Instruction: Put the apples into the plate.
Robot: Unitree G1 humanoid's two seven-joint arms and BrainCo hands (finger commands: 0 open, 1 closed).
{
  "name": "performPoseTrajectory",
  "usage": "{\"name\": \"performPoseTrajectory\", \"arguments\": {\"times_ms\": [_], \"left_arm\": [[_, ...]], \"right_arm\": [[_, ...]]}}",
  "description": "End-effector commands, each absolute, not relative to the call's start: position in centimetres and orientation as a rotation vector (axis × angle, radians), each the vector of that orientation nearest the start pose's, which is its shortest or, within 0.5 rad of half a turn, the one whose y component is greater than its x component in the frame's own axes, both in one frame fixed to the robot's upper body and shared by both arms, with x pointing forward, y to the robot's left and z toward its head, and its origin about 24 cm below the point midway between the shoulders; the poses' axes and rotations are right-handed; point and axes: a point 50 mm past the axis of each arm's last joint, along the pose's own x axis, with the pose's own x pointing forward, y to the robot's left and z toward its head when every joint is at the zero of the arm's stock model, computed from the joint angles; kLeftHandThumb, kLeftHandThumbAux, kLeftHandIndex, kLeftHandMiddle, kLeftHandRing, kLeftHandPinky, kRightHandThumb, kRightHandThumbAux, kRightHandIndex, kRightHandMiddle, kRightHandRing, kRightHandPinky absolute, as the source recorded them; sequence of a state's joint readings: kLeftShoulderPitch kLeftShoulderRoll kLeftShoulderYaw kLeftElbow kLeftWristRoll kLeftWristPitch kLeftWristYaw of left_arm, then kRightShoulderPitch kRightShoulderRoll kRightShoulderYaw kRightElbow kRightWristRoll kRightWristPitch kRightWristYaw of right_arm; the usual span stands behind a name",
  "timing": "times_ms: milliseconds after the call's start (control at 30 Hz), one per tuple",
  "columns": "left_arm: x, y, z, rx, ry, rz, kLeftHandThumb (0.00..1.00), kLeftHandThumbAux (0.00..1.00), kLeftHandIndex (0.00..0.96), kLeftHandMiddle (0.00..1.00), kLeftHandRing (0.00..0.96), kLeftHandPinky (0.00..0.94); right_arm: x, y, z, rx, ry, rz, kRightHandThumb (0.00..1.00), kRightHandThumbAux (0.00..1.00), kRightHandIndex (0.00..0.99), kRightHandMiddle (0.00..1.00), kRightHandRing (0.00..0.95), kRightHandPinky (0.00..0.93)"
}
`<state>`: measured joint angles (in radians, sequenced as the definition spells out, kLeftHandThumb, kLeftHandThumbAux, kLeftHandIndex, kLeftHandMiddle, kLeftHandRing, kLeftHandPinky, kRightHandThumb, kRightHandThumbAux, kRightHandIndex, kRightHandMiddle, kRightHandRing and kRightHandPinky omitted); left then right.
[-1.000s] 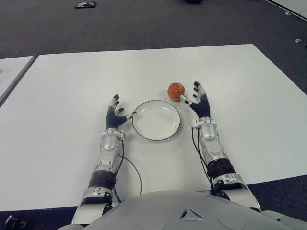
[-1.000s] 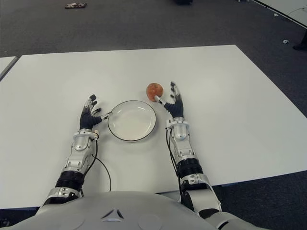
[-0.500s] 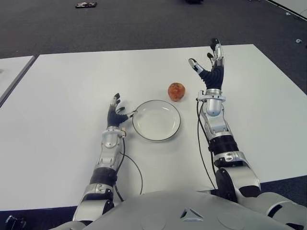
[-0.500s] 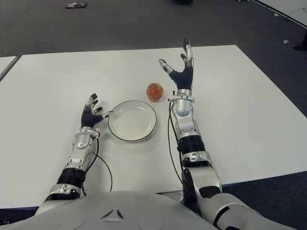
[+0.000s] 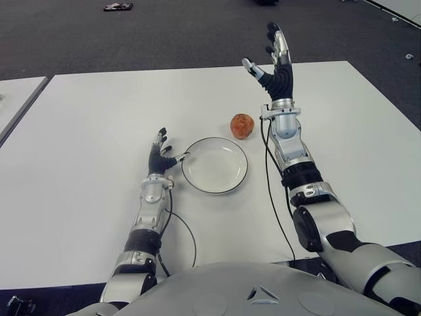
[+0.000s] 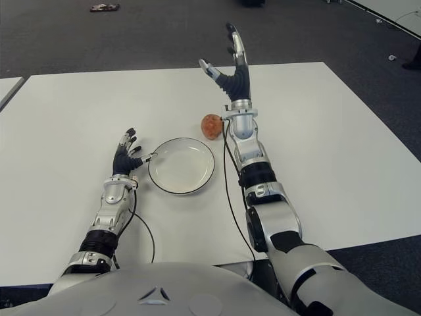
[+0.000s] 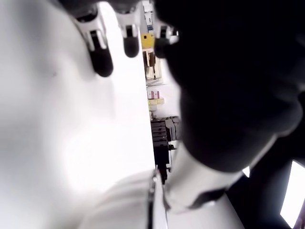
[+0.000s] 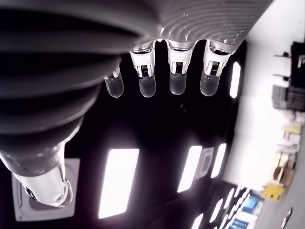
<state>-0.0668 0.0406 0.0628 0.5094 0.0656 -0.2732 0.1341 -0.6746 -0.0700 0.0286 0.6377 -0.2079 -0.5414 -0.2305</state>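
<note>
One red apple (image 5: 241, 126) lies on the white table (image 5: 92, 131) just beyond the right rim of the white plate (image 5: 214, 165), which holds nothing. My right hand (image 5: 271, 59) is raised high above the table, past the apple, its fingers (image 8: 177, 81) spread and pointing up with nothing in them. My left hand (image 5: 158, 155) shows just left of the plate, fingers (image 7: 97, 50) spread and holding nothing.
Dark carpet lies past the table's far edge, with a small dark object (image 5: 117, 6) on it. Another white table's corner (image 5: 16, 99) shows at the far left. Cables run along both forearms.
My right hand has lifted from beside the apple on the table and swung up and away over the far side. The apple, plate and left hand have stayed put.
</note>
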Motion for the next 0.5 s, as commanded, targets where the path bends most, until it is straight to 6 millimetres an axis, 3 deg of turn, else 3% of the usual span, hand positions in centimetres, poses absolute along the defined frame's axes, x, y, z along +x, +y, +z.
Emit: {"name": "performPoseTrajectory", "arguments": {"times_ms": [33, 267, 500], "left_arm": [[24.4, 17.4, -3.7, 0.1, 0.202, 0.16, 0.0, 0.276, 0.0, 0.0, 0.0, 0.003], [24.3, 17.3, -3.7, 0.098, 0.202, 0.159, 0.0, 0.284, 0.0, 0.0, 0.0, 0.0], [24.2, 17.2, -3.6, 0.1, 0.201, 0.158, 0.0, 0.285, 0.0, 0.0, 0.0, 0.005]], "right_arm": [[35.9, -10.3, 14.8, -0.29, -0.6, 0.076, 0.26, 0.631, 0.0, 0.0, 0.011, 0.038], [36.9, -8.6, 15.0, -0.407, -0.577, 0.11, 0.236, 0.615, 0.0, 0.003, 0.009, 0.002], [38.3, -7.1, 12.1, -0.602, -0.428, 0.123, 0.182, 0.588, 0.0, 0.009, 0.011, 0.005]]}}
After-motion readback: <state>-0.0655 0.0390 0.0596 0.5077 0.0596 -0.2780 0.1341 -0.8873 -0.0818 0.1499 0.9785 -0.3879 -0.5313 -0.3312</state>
